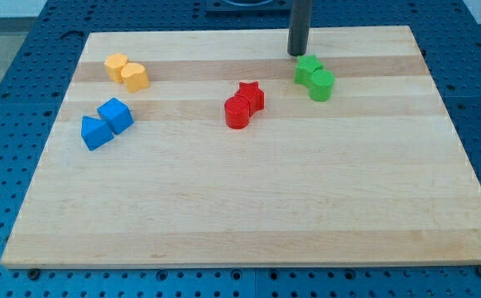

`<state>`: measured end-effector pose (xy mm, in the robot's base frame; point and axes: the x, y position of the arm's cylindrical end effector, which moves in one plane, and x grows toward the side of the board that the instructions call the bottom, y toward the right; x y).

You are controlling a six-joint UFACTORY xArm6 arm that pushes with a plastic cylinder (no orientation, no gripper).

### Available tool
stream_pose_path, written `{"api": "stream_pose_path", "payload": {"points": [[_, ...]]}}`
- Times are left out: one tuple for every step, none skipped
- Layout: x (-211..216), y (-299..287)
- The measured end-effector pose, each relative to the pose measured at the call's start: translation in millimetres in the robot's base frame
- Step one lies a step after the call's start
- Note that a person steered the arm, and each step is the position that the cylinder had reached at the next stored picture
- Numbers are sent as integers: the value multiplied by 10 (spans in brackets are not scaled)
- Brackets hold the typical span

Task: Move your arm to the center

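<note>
Rod first: a straight dark grey cylinder comes down from the view's top edge, its long axis upright and its lower end pointing at the board. My tip (297,54) rests near the top edge of the pale wooden desk (248,207), right of its middle line. No gripper shows on the arm, so nothing can be said about jaws apart or together. Just below and slightly right of my tip sit two touching green blocks, one irregular green block (308,69) and one green cylinder (322,85). Nearer the centre stand a red star block (251,96) and a red cylinder (237,112), touching. Far left lie two yellow blocks (126,71) and two blue blocks (107,122).
</note>
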<state>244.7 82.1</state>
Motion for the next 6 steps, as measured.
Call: {"api": "stream_pose_path", "payload": {"points": [[-31,412],[29,1207],[383,1963],[1133,2045],[1761,1703],[2074,847]]}}
